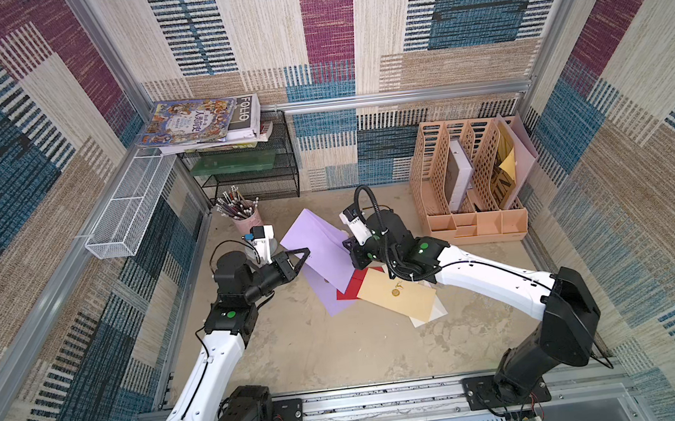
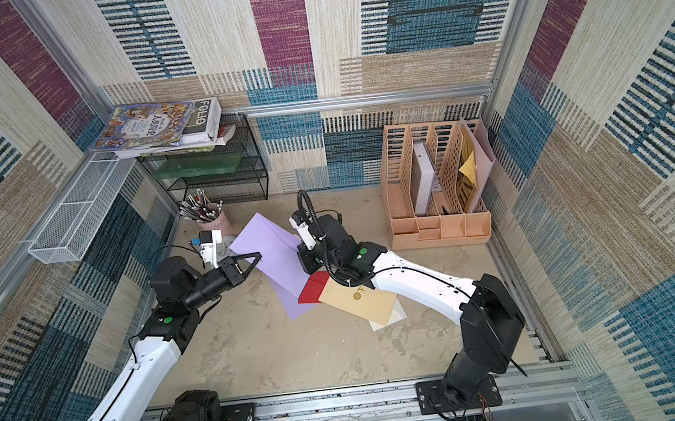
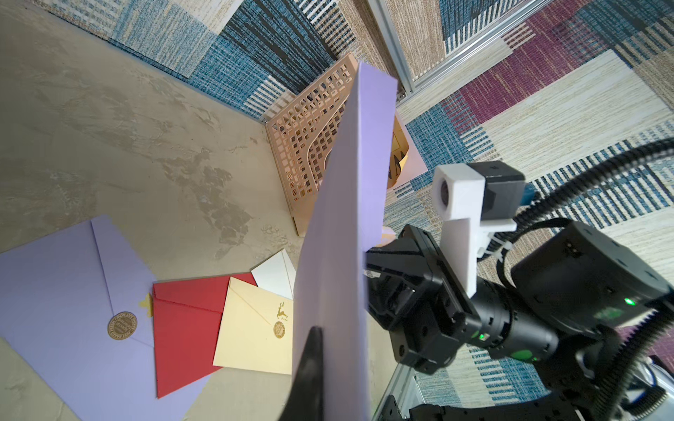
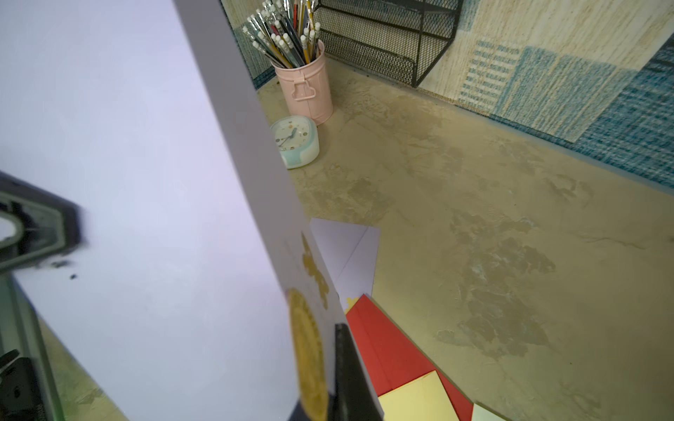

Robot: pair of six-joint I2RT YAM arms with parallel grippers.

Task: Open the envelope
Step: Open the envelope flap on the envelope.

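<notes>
The left gripper [image 1: 304,252] is clamped on one edge of the envelope [image 1: 316,238], and the right gripper [image 1: 350,247] is closed on the opposite edge. The lilac envelope hangs between them, lifted off the table [image 1: 298,348] and turned nearly on edge. Holding it in the air likely leaves both faces free, which a flap lying flat on the table would not allow.

In the right wrist view a dark finger [image 4: 350,371] presses right beside the gold seal [image 4: 308,357]. I judge that this arm is meant to peel the flap while the left one braces the body. The flap looks shut, so the opening itself is not yet done.

Below and just in front of the grip lies a loose pile: a second lilac one [image 1: 326,295], a red one [image 1: 349,289], a cream one [image 1: 397,298] and a white one [image 1: 430,316], overlapping and flat. They sit close under the right arm, so a low sweep could drag them.

Farther back stand a pink cup [image 1: 247,221] of pencils and a small clock [image 4: 295,142] just beside it. At the rear wall are a rack [image 1: 470,175] with papers and a mesh shelf [image 1: 248,165] topped with books [image 1: 194,122], all well apart from the work
</notes>
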